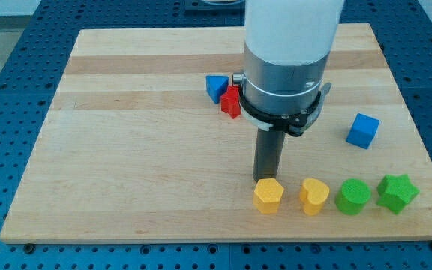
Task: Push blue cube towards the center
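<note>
The blue cube (363, 130) lies on the wooden board (141, 150) at the view's right, a little above the row of blocks along the bottom edge. My tip (265, 178) is down near the view's bottom centre, just above the yellow hexagonal block (268, 196). The tip stands well to the left of the blue cube and slightly below it, not touching it. The arm's white and grey body (287, 67) hides the board behind it.
A small blue block (216, 87) and a red block (231, 103) sit together above centre, partly hidden by the arm. Along the bottom lie a yellow heart-like block (314, 196), a green round block (352, 196) and a green star block (397, 193).
</note>
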### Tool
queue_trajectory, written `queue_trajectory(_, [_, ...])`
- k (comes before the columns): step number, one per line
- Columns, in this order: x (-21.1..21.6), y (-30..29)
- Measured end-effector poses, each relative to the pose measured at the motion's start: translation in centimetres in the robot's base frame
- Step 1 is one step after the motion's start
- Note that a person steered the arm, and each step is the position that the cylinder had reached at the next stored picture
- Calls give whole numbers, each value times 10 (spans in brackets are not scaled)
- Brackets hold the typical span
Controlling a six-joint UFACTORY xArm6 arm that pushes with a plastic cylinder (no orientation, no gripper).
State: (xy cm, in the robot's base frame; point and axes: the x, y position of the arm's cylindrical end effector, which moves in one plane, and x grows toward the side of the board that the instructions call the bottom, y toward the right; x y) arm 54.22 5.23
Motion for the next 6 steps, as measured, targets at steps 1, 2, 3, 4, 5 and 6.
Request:
queue_trajectory(1, [-9,0])
queue_trajectory(2, [-29,14])
queue_trajectory(3, [-30,48])
queue_trajectory(4, [-30,90])
queue_trajectory(5, [-30,137])
queue_trajectory(6, [-38,174])
